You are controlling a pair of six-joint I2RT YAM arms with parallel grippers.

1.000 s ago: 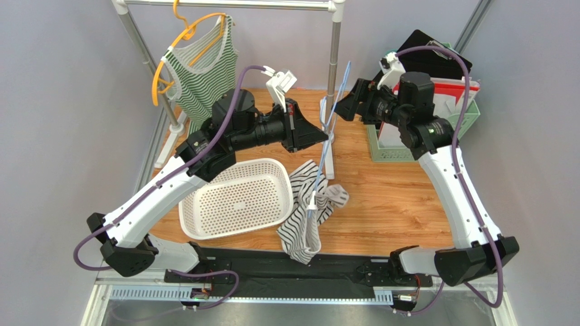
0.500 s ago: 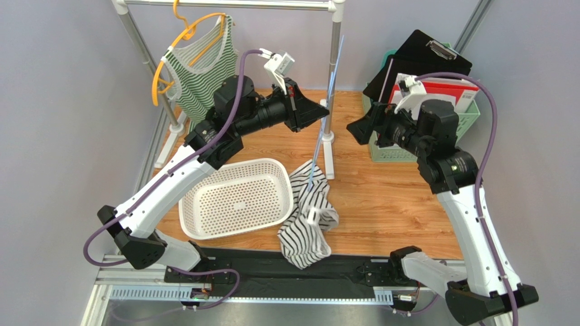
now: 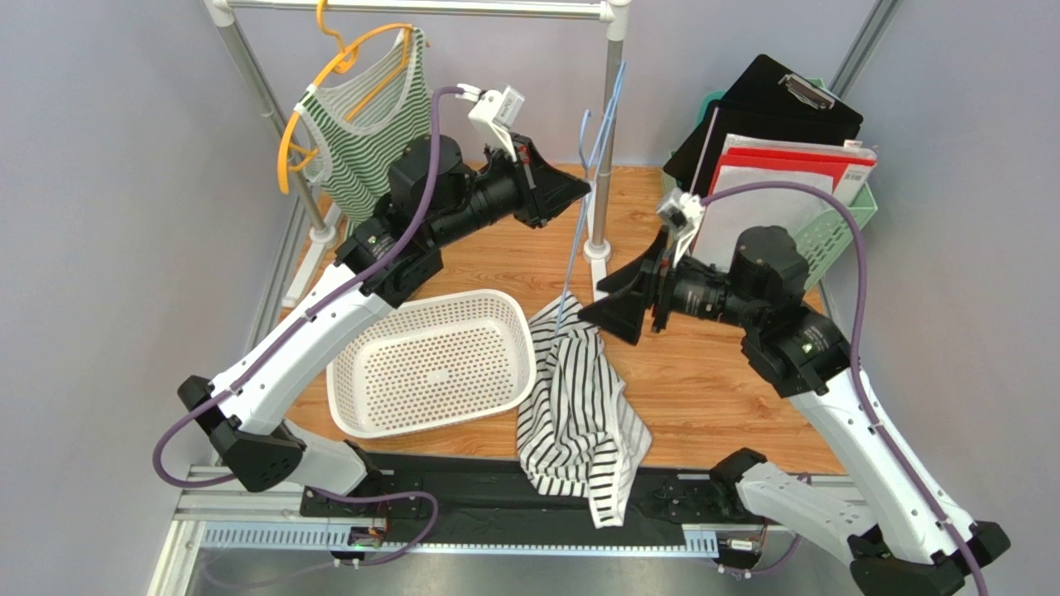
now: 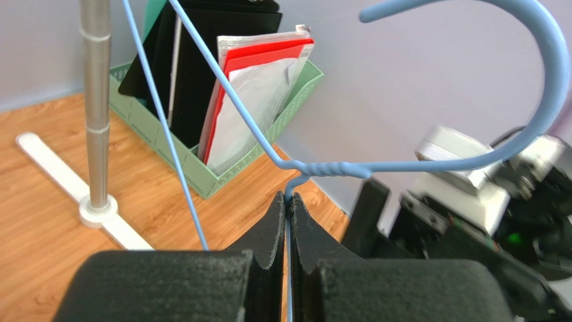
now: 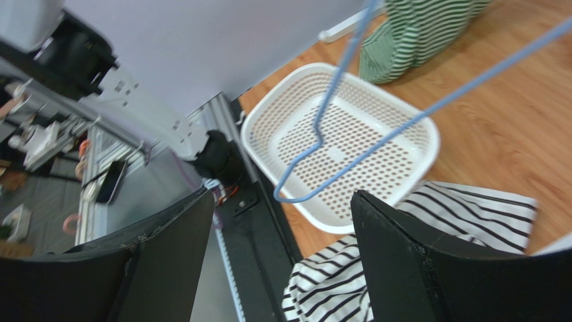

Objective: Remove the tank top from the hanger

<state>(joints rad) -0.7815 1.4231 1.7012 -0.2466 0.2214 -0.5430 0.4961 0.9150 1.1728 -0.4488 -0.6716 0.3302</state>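
Strip done, the left gripper [image 4: 290, 201] pinches the hanger [image 4: 322, 169] neck while the tank top [image 3: 575, 410] lies on the table well below the wide-open right gripper [image 3: 622, 306], which now, I judge, need not nip cloth or pull it clear.

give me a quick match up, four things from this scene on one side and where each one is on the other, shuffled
Things:
1. blue hanger
2. green striped tank top
3. white basket
4. black-and-white striped tank top

Places:
A. sitting flat on the table
B. pinched in the left gripper
C. draped over the table's near edge
D. hanging on the orange hanger

Pairs: 1-B, 2-D, 3-A, 4-C
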